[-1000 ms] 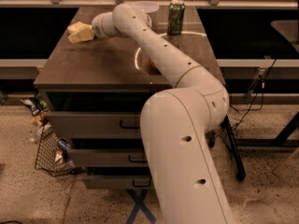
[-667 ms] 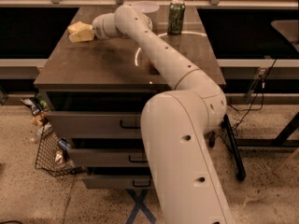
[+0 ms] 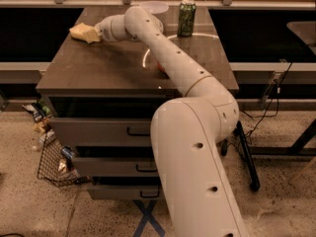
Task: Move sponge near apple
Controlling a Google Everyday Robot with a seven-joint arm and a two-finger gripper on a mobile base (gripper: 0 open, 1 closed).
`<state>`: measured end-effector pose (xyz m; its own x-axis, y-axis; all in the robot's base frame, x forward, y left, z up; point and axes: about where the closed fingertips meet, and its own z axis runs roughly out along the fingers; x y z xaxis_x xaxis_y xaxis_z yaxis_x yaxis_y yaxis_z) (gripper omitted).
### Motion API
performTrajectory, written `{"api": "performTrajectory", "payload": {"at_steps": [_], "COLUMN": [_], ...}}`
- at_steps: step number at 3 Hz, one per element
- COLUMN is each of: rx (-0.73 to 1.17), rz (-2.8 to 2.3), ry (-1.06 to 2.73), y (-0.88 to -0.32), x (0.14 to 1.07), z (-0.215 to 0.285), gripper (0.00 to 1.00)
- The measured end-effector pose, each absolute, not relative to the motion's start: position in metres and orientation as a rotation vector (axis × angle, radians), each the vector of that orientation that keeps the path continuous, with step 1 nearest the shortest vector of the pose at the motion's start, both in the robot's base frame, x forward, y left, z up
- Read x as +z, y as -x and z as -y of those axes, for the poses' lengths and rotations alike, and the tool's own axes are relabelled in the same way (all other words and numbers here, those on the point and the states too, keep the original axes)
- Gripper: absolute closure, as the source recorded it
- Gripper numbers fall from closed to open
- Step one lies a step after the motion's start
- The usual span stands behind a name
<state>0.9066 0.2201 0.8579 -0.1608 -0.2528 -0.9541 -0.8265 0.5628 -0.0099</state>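
Observation:
The pale yellow sponge (image 3: 79, 32) lies at the far left of the dark table top (image 3: 98, 68). My gripper (image 3: 94, 34) reaches across the table from the right and is right at the sponge, touching its right side. The apple (image 3: 159, 66) shows only as a small orange-red sliver near the middle of the table; my arm hides the rest of it. The sponge and the apple are far apart.
A white bowl (image 3: 157, 7) and a green drink can (image 3: 186, 18) stand at the back of the table. My arm crosses the table's middle. Drawers sit below the top, and a wire basket (image 3: 54, 162) of litter stands on the floor at the left.
The gripper has begun closing on the sponge. The sponge stays at the far left of the table.

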Motion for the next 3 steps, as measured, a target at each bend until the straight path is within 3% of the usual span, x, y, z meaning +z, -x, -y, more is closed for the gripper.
{"api": "performTrajectory", "payload": {"at_steps": [1, 2, 3], "rx": [0.584, 0.512, 0.450], "rz": [-1.739, -1.765, -1.789], "ry": [0.927, 0.899, 0.824], "y": [-0.905, -0.895, -0.868], "x": [0.865, 0.892, 0.937], "z": [-0.204, -0.179, -0.129], "gripper": [0.91, 1.00, 1.00]}}
